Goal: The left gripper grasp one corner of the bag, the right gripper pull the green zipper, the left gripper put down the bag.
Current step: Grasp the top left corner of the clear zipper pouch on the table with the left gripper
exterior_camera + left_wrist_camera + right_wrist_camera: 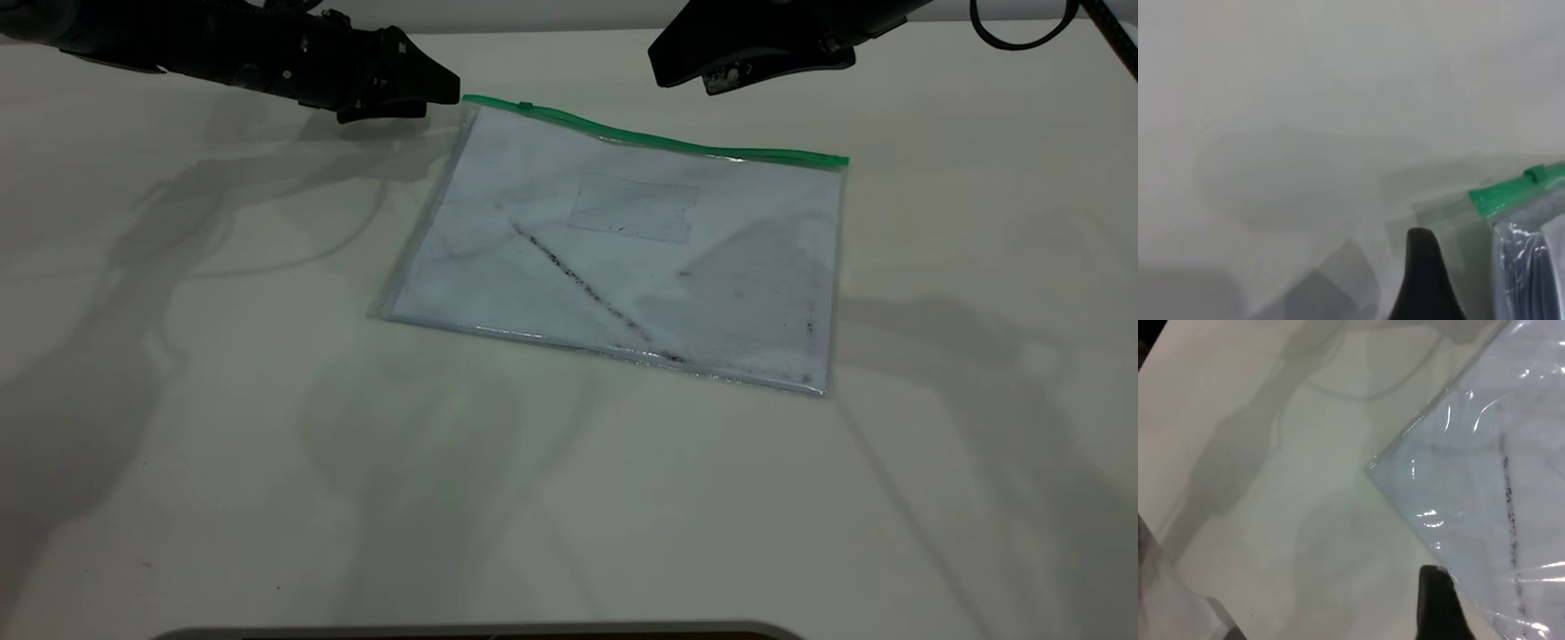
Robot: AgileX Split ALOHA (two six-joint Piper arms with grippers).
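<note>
The bag point(622, 258) lies flat on the white table, a clear pouch with a white sheet and a dark diagonal streak. The green zipper point(658, 138) runs along its far edge, with the slider tab point(524, 107) near the left end. My left gripper point(449, 87) is open, low at the green-ended corner of the bag point(468, 102). In the left wrist view one finger point(1425, 267) is beside that corner point(1485, 197) and the other is out of view. My right gripper point(656, 55) hovers open above the far edge, empty; one finger point(1438, 603) shows over the bag point(1485, 473).
A black cable loop point(1022, 27) hangs at the far right behind the right arm. A dark rim point(480, 631) runs along the table's near edge. Bare table surrounds the bag on all sides.
</note>
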